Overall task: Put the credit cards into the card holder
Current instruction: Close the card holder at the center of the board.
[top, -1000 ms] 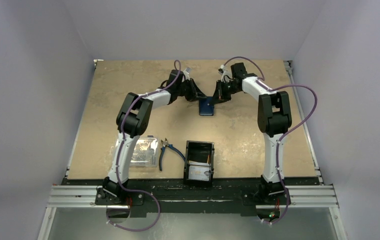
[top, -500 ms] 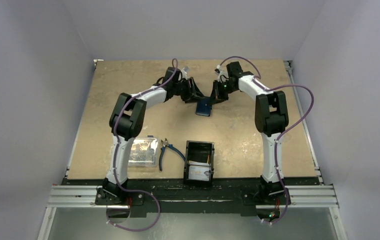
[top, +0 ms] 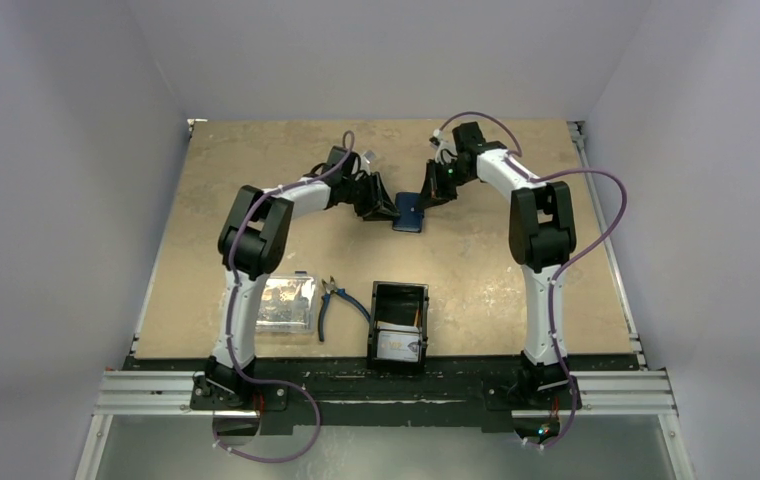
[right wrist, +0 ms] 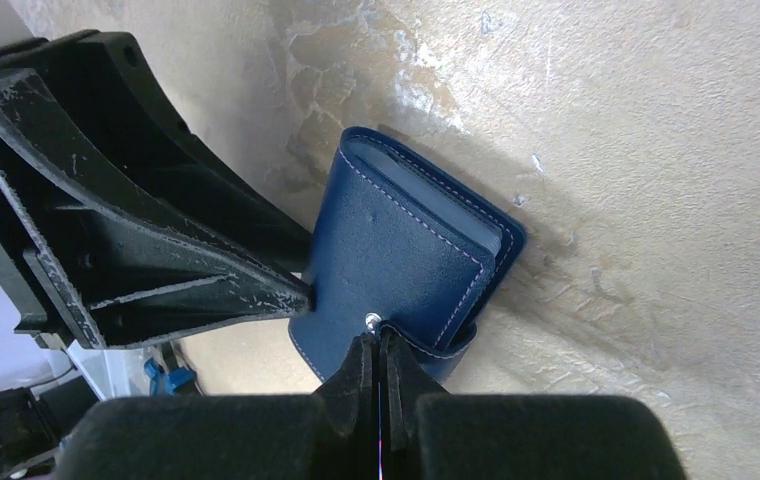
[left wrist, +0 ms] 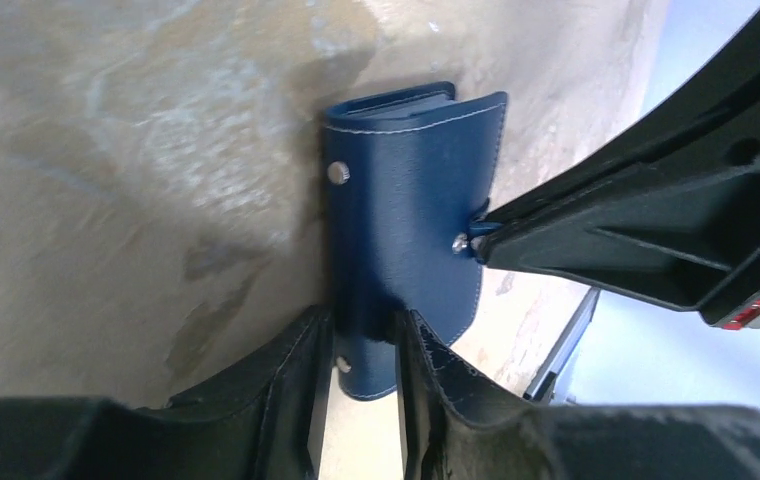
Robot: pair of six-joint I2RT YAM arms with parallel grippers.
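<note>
One card holder point(top: 411, 211), navy and folded, lies far-middle on your bench point(top: 256, 180), flanked by two grippers. The right gripper point(right wrist: 377, 345) is pinched tight on its flap edge. The left gripper point(left wrist: 361, 330) is narrowly parted and straddles the opposite edge; you cannot tell whether it grips. Of the credit cards point(top: 399, 346), one pale face shows, inside one black tray point(top: 397, 292) near the arm bases. Beside the tray are one clear box point(top: 287, 305) and one pair of pliers point(top: 336, 300).

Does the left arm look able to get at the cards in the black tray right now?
Probably yes, after pulling back: the left pincer straddles the card holder far out, while the black tray holding the cards stands open-topped at the near side, nothing over it.
</note>
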